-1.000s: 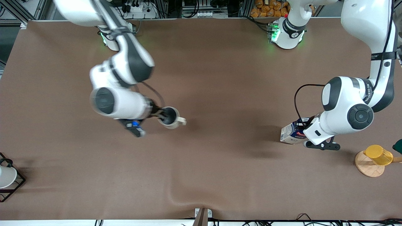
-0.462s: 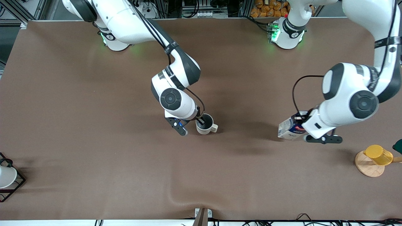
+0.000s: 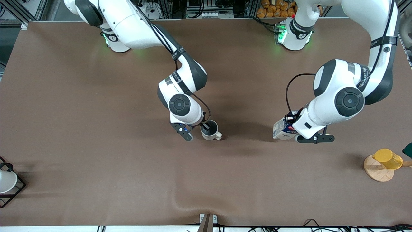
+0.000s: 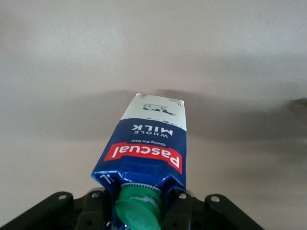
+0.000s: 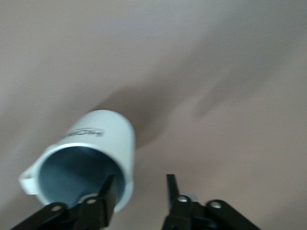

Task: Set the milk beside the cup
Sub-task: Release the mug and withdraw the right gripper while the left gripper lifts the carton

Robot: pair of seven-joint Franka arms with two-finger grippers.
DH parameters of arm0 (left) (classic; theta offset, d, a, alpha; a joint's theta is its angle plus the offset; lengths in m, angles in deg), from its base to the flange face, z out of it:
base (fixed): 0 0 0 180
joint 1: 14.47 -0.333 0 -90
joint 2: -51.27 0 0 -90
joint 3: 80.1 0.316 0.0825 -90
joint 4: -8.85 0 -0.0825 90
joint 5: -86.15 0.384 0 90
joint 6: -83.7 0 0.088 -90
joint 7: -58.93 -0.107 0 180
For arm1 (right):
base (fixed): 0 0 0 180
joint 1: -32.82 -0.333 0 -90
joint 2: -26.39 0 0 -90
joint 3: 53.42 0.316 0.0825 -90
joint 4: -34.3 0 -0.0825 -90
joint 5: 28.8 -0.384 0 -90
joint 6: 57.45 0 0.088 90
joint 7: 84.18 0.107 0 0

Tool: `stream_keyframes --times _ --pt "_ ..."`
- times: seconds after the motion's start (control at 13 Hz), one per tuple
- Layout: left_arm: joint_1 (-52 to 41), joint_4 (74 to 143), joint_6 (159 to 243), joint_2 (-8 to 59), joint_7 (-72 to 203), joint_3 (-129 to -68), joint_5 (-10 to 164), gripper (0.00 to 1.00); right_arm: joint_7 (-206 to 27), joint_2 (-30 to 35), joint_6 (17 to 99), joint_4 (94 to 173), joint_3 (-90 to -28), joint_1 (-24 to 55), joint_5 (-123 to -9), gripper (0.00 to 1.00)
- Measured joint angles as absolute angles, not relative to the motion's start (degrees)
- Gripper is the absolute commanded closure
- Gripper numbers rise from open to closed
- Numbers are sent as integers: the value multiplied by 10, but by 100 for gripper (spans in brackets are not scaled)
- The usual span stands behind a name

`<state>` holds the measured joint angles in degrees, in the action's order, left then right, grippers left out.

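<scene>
The cup (image 3: 210,132) is a cream-white mug with a grey inside, standing upright near the middle of the table. It also shows in the right wrist view (image 5: 96,143). My right gripper (image 3: 205,124) (image 5: 139,189) is open at its rim, with one finger (image 5: 108,194) inside the mug and the other outside, away from the wall. My left gripper (image 3: 293,122) (image 4: 140,213) is shut on the top of the milk (image 3: 282,130) (image 4: 148,143), a blue and white carton with a green cap (image 4: 138,211). The carton hangs tilted over the table, toward the left arm's end from the cup.
A yellow cup (image 3: 386,158) hangs on a wooden mug stand with a round base at the left arm's end. A dark green thing (image 3: 408,149) shows at the edge beside it. A white cup in a black wire rack (image 3: 8,183) stands at the right arm's end.
My right arm carried the cup toward the table's middle, and it now stands there. My left arm has moved the tilted milk toward the cup.
</scene>
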<state>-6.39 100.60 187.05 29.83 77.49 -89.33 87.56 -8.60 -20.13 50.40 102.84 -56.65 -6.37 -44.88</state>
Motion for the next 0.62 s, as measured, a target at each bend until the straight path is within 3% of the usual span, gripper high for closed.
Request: stream_keyframes --times 0.31,0.62 --pt "-34 1003 1851 298 844 -916 876 100 -191 -152 285 951 -572 29 -443 0" --pt "30 985 1824 298 956 -945 873 100 -396 -80 171 955 -573 139 -394 0"
